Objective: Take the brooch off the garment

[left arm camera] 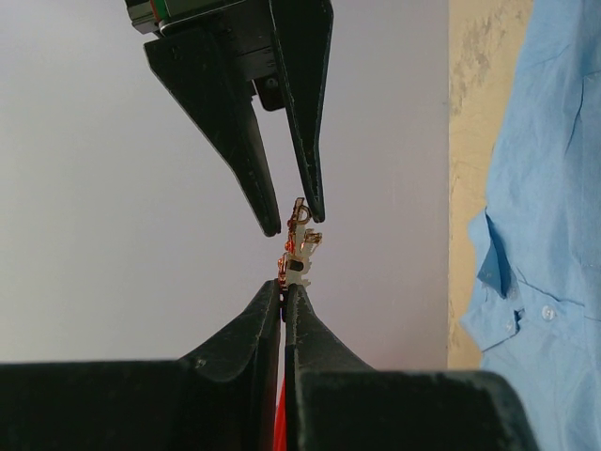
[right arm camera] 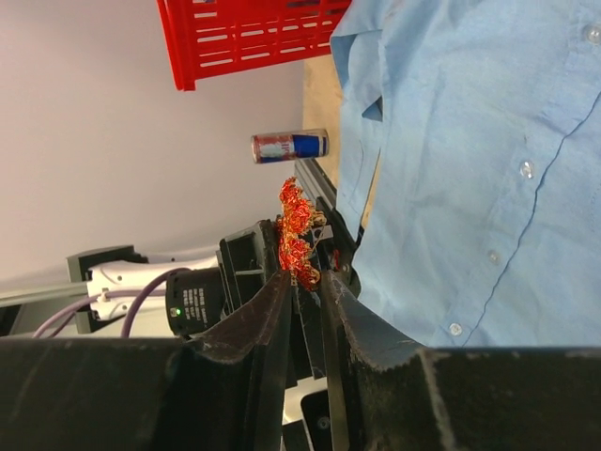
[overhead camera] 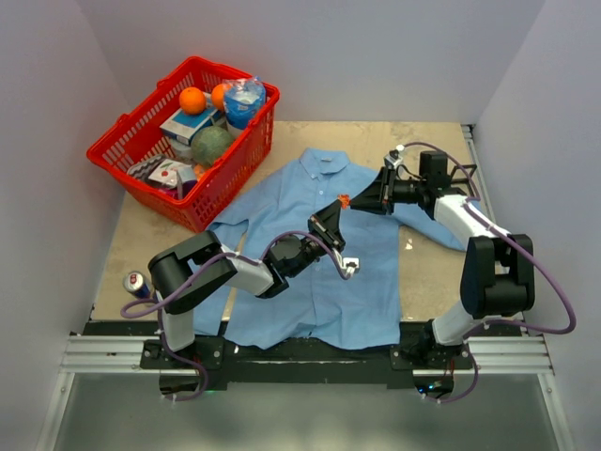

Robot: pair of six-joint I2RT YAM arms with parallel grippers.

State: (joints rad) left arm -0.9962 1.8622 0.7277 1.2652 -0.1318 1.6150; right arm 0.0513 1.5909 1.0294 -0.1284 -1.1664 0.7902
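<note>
The light blue garment [overhead camera: 319,272] lies flat on the table, and also shows in the left wrist view [left arm camera: 545,282] and the right wrist view [right arm camera: 488,169]. The brooch [overhead camera: 344,200], a tiny red-orange ornament on a gold clasp, is held in the air above it, free of the cloth. My left gripper [left arm camera: 283,287] is shut on its lower end [left arm camera: 299,249]. My right gripper [right arm camera: 305,280] faces the left one tip to tip. Its fingers [left arm camera: 302,141] stand narrowly open around the brooch's [right arm camera: 296,230] other end, with a slit of light showing beside one tip.
A red basket [overhead camera: 141,141] with oranges [overhead camera: 192,100] and groceries stands at the back left. A drink can [overhead camera: 137,283] stands at the table's left front edge, beside the left arm's base. White walls enclose the table.
</note>
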